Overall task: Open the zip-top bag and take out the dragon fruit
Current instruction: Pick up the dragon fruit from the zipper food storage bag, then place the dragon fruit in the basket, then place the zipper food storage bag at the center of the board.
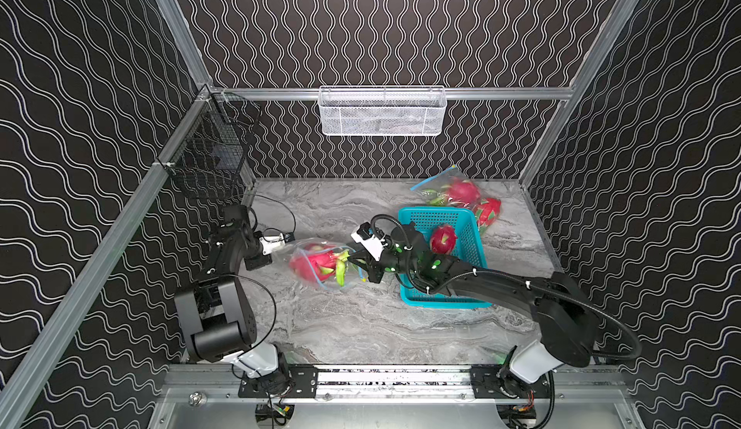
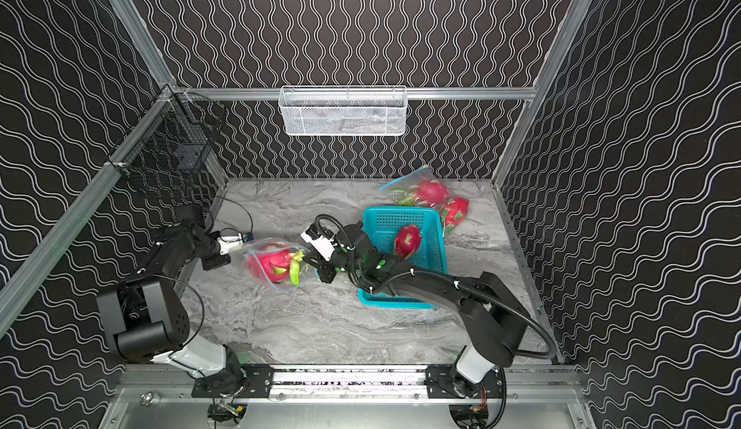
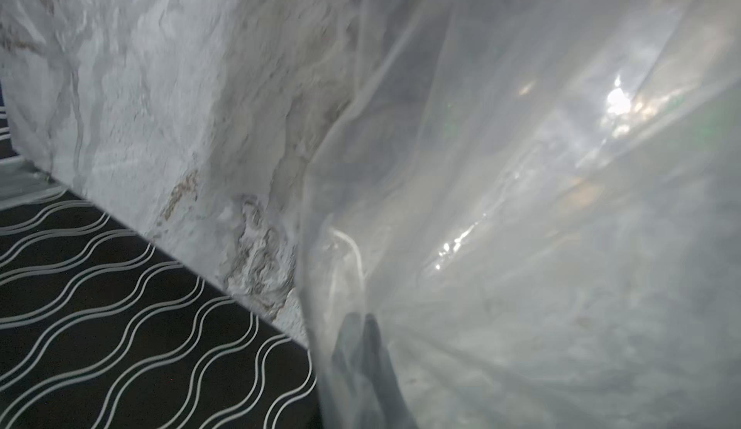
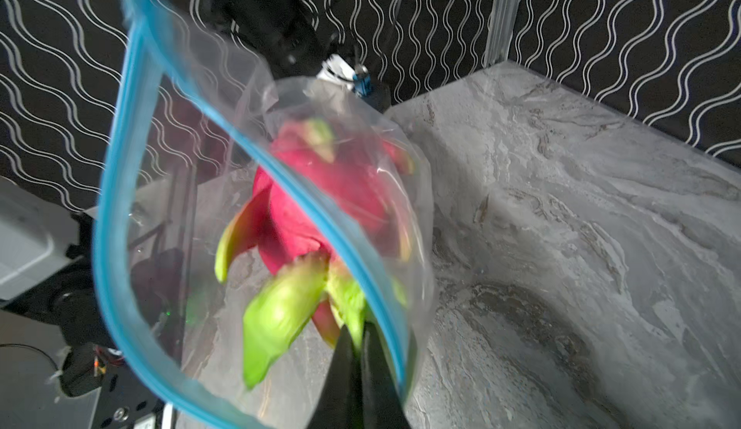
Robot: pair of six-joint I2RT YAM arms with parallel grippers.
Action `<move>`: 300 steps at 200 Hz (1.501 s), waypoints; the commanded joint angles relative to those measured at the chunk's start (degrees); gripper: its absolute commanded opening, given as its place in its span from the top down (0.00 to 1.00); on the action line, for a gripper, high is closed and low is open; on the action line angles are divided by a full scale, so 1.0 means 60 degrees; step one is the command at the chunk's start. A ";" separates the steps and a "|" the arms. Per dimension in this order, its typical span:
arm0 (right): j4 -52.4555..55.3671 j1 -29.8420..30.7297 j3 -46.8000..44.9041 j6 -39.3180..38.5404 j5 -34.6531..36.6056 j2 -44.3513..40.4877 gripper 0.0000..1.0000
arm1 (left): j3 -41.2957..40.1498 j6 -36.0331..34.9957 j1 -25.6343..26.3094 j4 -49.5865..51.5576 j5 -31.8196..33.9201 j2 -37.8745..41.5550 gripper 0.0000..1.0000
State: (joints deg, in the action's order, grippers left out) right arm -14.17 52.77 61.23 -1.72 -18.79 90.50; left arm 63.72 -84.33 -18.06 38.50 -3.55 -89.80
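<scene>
Right wrist view: my right gripper (image 4: 358, 332) is clamped tight on a green leaf tip of the dragon fruit (image 4: 320, 198), right at the open, blue-rimmed mouth of the zip-top bag (image 4: 345, 102). Most of the fruit sits inside the bag; I cannot tell whether the bag touches the marble table (image 4: 561, 246). At the bag's far end my left gripper (image 3: 363, 320) is closed, pinching the clear film. In a top view, a teal basket (image 1: 433, 209) under my right arm holds a second dragon fruit (image 1: 443, 239). Bagged dragon fruits (image 1: 461, 192) lie behind it.

Grey marble table (image 1: 361, 326), teal basket (image 1: 435, 209), bagged fruits (image 1: 463, 192)
</scene>
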 commanded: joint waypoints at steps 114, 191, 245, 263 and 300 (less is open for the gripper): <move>0.0483 -0.2198 -0.0901 0.1469 -0.0612 -0.3744 1.00 | 0.0502 0.1646 0.0257 -0.0919 0.1787 -0.0851 1.00; 0.2233 -0.3977 -0.1966 0.1253 0.1615 -0.5090 1.00 | 0.4696 0.8333 0.1656 0.0337 -0.1108 -0.1645 1.00; 0.1883 -0.4571 -0.2329 0.1388 0.2235 -0.4412 1.00 | 0.4103 1.0018 0.2313 -0.2726 0.0250 -0.2007 1.00; 0.1770 -0.4839 -0.2206 0.1385 0.2278 -0.3921 1.00 | 0.3311 0.9501 0.2509 -0.3485 0.1061 -0.1895 1.00; 0.1650 -0.4958 -0.1811 0.1206 0.2500 -0.2849 1.00 | 0.1970 0.8446 0.2519 -0.2911 0.0808 -0.1294 0.54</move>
State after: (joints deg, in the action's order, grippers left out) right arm -1.06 23.11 48.88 6.42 -4.64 70.54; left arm 78.72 -29.12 -2.94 21.34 1.32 -99.79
